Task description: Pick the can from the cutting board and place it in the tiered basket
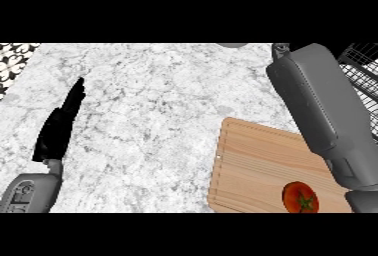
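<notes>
A: Where is the can?
B: Not visible; only a tomato (300,197) lies on the cutting board (255,165).
A: And the right forearm (321,107)?
B: It reaches toward the tiered basket (362,65), hand hidden, so I cannot tell its fingers. Likely the placing step; next is releasing over the basket.
A: The left hand (63,122)?
B: Straight-fingered, resting at left.

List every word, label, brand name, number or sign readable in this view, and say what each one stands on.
None: no readable text shows anywhere.
The wooden cutting board is blank, and so are the tomato on it, the marble counter and the wire basket.
The left hand carries no marking. The grey panel at its wrist shows small dark shapes, too small to read as signs.
The can is not in view, so any label on it is unseen.
</notes>
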You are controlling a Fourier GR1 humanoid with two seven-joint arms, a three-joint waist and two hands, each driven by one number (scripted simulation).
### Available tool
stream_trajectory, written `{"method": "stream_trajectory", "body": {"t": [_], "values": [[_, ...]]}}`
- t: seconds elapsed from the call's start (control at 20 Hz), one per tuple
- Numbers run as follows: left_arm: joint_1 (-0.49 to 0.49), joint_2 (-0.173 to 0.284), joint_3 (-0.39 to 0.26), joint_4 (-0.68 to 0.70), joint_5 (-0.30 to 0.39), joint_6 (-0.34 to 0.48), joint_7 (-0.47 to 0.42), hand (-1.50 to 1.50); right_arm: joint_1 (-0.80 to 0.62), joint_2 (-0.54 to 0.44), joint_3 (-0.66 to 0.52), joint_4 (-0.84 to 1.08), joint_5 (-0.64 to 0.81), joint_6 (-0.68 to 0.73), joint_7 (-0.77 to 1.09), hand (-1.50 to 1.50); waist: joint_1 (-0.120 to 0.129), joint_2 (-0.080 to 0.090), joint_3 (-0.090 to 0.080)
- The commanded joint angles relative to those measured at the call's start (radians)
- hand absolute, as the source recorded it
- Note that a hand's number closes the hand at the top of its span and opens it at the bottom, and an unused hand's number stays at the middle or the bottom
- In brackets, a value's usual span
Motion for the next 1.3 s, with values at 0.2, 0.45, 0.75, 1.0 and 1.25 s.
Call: {"method": "stream_trajectory", "body": {"t": [0.2,0.45,0.75,1.0,1.25], "values": [[0.009,0.004,0.020,0.018,-0.003,0.004,0.000,0.00,-0.216,-0.040,-0.070,0.199,0.175,0.090,0.185,1.50,-0.031,-0.005,0.001],[0.014,0.014,0.037,-0.028,0.007,-0.005,0.026,0.00,-0.241,-0.063,-0.176,0.241,0.130,0.025,0.080,1.50,-0.034,-0.006,0.003],[0.005,-0.017,0.023,-0.005,-0.017,0.009,0.009,0.00,-0.266,-0.122,-0.219,0.366,0.129,0.060,-0.068,1.50,-0.040,-0.004,0.003],[0.039,0.008,0.051,-0.012,-0.001,-0.011,-0.008,0.00,-0.203,-0.221,-0.173,0.388,0.204,0.157,-0.084,1.50,-0.055,-0.013,0.003],[0.018,0.011,0.059,-0.006,-0.002,-0.015,0.013,0.00,-0.168,-0.285,-0.150,0.462,0.271,0.195,-0.076,1.50,-0.053,-0.009,0.003]]}}
